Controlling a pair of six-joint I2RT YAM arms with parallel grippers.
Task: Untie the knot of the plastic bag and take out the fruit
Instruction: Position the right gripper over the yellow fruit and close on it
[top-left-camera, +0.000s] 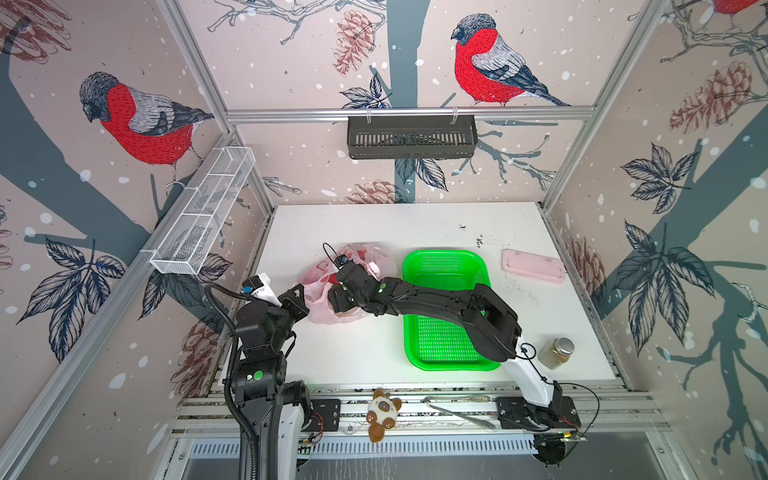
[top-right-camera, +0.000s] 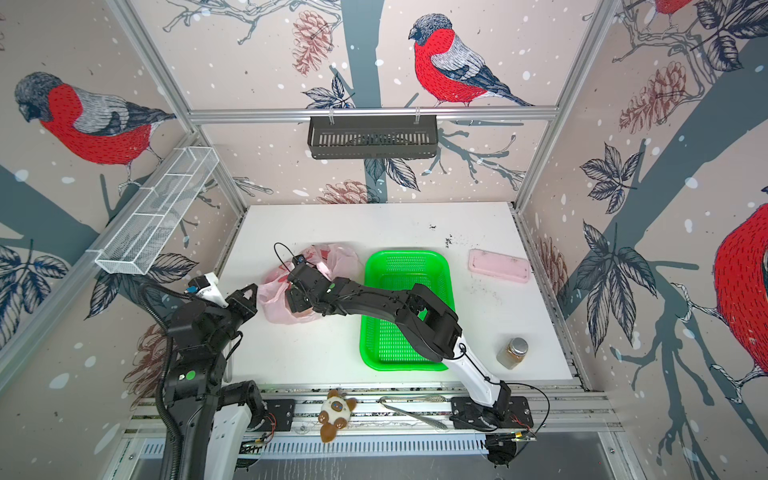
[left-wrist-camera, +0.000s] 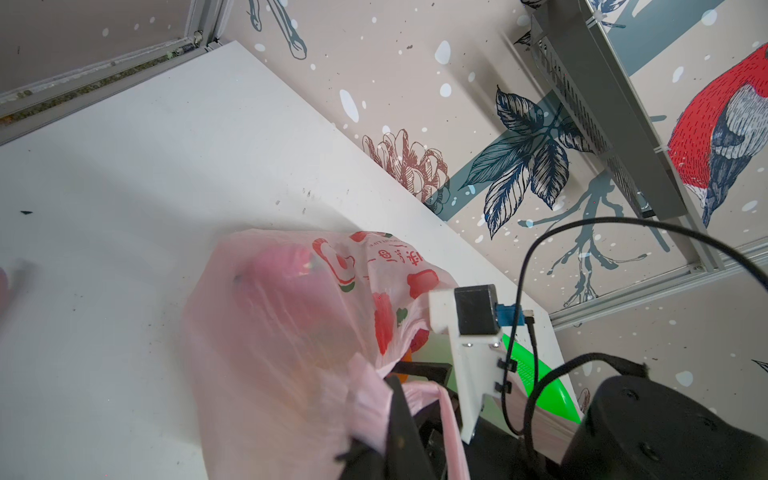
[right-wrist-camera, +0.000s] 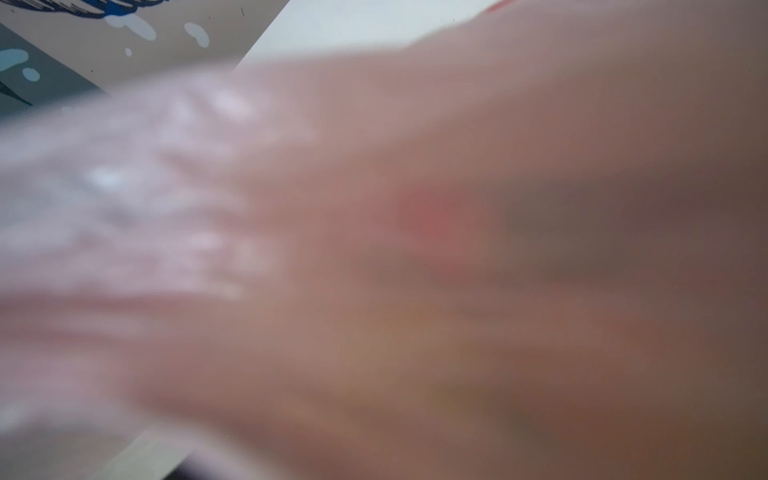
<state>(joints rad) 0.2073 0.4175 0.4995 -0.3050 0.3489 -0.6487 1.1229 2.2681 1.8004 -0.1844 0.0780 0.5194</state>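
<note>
The translucent pale pink plastic bag (top-left-camera: 320, 309) (top-right-camera: 272, 309) lies on the white table's left middle, its red-and-white prints facing the left wrist view (left-wrist-camera: 270, 332). My left gripper (top-left-camera: 306, 299) (left-wrist-camera: 390, 411) is shut on the bag's gathered edge at its near left side; a loose handle strip (left-wrist-camera: 451, 419) trails beside it. My right gripper (top-left-camera: 336, 299) (top-right-camera: 293, 301) reaches across the basket into the bag's mouth, its jaws buried in plastic. Fruit shows only as a magenta blur (left-wrist-camera: 282, 266) through the film. Blurred pink film fills the right wrist view (right-wrist-camera: 374, 249). The knot is out of view.
A green basket (top-left-camera: 446, 259) stands right of the bag, under my right arm. A flat pink case (top-left-camera: 534, 266) lies at the back right and a jar (top-left-camera: 557, 353) at the front right. A plush toy (top-left-camera: 384, 413) and tongs (top-left-camera: 457, 411) rest on the front rail.
</note>
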